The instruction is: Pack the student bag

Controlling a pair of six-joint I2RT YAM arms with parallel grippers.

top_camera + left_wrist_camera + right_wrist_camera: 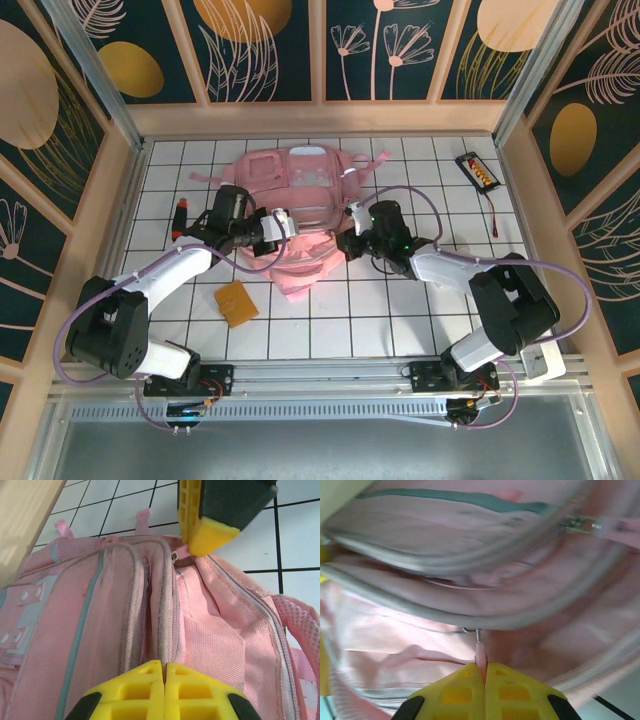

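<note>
The student bag (300, 195), a big pink backpack with grey-piped zips, lies on the white gridded table (400, 310) between both arms. At its near-left side, my left gripper (277, 228) is shut, its yellow tips (164, 666) pinching the grey-piped seam beside the zip. My right gripper (352, 242) is at the bag's near-right side. It is shut (483, 669) on a small pink zip pull (480, 652) that hangs from a metal slider. In the left wrist view a right fingertip (212, 532) sits just past the pull (181, 554).
A red marker (181, 215) lies left of the bag. An orange-brown flat card (236, 303) sits near the front left. A black device with a cable (478, 172) is at the back right. Wooden walls close in the table on three sides.
</note>
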